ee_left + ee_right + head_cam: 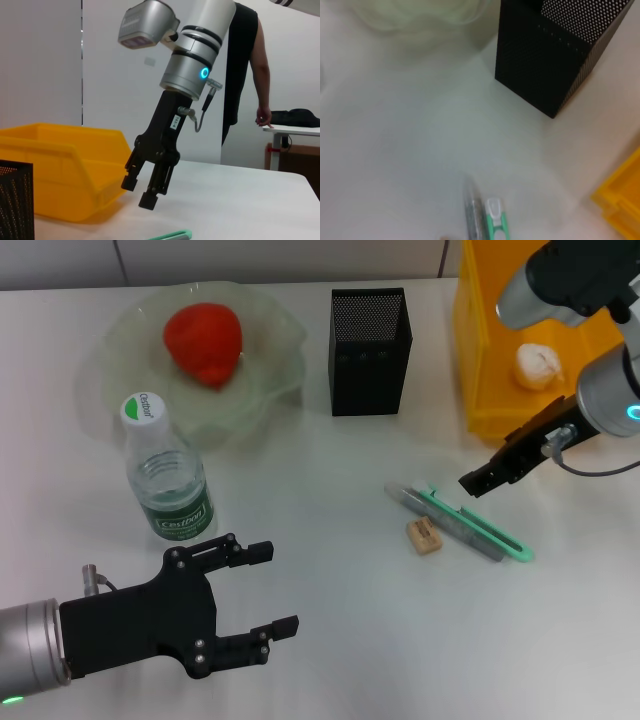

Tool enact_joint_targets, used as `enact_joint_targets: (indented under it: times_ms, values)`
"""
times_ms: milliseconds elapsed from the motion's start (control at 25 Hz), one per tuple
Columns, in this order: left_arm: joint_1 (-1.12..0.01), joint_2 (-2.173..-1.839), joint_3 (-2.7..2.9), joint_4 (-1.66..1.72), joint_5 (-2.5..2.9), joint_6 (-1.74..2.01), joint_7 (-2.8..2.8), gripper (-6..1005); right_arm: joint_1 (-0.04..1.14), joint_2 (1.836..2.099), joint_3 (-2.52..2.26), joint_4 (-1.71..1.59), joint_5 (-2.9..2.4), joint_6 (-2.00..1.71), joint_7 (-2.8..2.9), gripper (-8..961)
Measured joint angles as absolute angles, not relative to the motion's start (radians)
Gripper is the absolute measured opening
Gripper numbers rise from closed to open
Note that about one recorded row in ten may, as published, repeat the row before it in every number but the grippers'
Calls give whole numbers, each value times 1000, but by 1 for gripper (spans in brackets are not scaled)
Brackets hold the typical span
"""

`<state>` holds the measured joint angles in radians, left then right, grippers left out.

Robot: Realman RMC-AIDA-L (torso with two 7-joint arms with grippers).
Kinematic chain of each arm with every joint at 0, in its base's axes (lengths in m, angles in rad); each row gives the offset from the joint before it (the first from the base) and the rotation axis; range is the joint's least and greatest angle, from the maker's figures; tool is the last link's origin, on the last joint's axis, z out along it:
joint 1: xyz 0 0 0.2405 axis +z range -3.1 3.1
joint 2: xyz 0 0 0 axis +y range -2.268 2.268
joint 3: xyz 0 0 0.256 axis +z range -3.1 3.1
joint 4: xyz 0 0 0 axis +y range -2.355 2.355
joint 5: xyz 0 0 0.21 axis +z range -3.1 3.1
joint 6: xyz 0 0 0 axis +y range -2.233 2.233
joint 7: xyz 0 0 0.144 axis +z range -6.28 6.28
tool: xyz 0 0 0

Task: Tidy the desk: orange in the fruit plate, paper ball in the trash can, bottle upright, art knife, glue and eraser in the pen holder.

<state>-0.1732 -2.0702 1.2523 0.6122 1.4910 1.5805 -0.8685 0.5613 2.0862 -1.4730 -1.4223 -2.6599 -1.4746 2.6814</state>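
A red-orange fruit (203, 340) lies in the translucent fruit plate (270, 370) at the back left. The water bottle (168, 475) stands upright in front of the plate. A paper ball (538, 365) lies in the yellow bin (490, 360). The green art knife (480, 520), the grey glue stick (440, 512) and the eraser (424, 535) lie on the table in front of the black mesh pen holder (370, 350). My right gripper (480, 480) hovers open and empty just above the knife's far end. My left gripper (278, 588) is open and empty at the front left.
The left wrist view shows the right gripper (139, 192) beside the yellow bin (60, 165), with the pen holder (15, 200) at its edge. The right wrist view shows the pen holder (545, 55), the glue stick (472, 212) and the knife (495, 220).
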Motion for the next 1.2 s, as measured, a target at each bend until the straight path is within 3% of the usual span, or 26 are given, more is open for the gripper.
enact_joint_targets:
  times_ms: [1200]
  values:
    - [-174,-2069,1249,584,1491,1573,-868,770,666,2088,-1574,-1194,-2684,-1352,2703,839]
